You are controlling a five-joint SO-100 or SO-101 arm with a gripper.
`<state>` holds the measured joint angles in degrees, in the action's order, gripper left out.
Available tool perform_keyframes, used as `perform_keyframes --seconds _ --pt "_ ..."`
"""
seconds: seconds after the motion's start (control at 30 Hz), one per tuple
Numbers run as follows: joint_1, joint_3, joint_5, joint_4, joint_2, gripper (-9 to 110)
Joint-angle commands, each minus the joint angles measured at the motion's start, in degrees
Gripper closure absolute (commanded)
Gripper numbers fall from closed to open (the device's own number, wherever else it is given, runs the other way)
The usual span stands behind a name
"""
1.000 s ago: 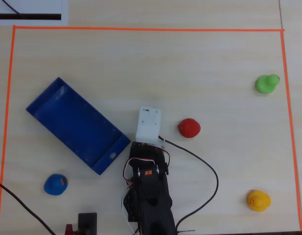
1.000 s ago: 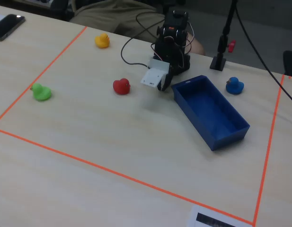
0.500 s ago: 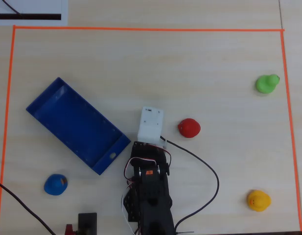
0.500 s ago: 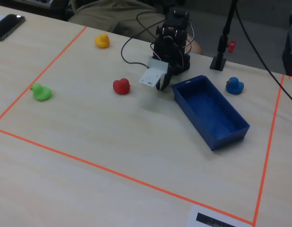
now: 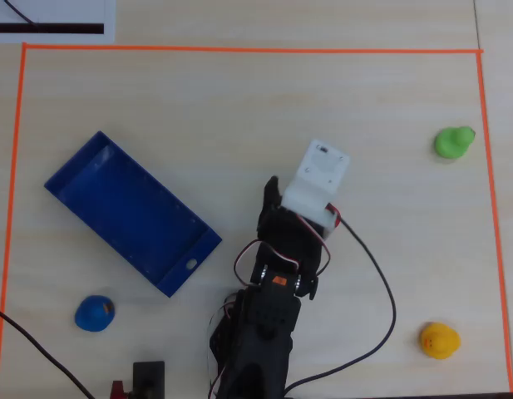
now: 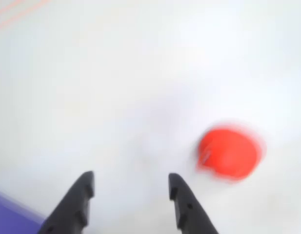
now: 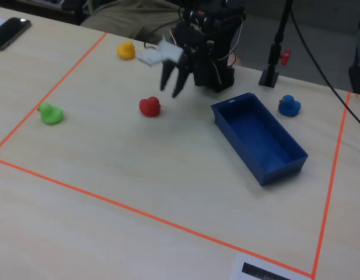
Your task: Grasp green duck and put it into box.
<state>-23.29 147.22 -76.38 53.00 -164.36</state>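
The green duck (image 5: pixel 452 142) sits near the right tape line in the overhead view and at the far left in the fixed view (image 7: pixel 50 113). It is out of the wrist view. The dark-blue box (image 5: pixel 130 212) lies empty on the table's left in the overhead view, on the right in the fixed view (image 7: pixel 258 140), and its corner shows in the wrist view (image 6: pixel 9 220). My gripper (image 7: pixel 171 87) hangs open and empty above the table between box and green duck, far from the green duck. The wrist view shows the two fingers apart around my gripper's middle (image 6: pixel 130 179).
A red duck (image 7: pixel 149 107) sits just below and in front of the gripper, also blurred in the wrist view (image 6: pixel 230 152). A yellow duck (image 5: pixel 440 340) and a blue duck (image 5: pixel 95 313) sit near the arm's base. Orange tape (image 5: pixel 239 50) borders the work area.
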Motion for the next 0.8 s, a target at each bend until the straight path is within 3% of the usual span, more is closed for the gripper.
perform_keyframes --seconds 0.0,0.3,0.57,0.77 --pt "-8.79 -14.77 -2.02 -11.07 8.44 80" --pt "-22.59 -25.66 -2.37 -40.08 29.53 73" --pt "-29.71 -34.45 -3.43 -53.17 48.52 66" --pt "-31.99 -36.83 -4.13 -70.22 61.96 64"
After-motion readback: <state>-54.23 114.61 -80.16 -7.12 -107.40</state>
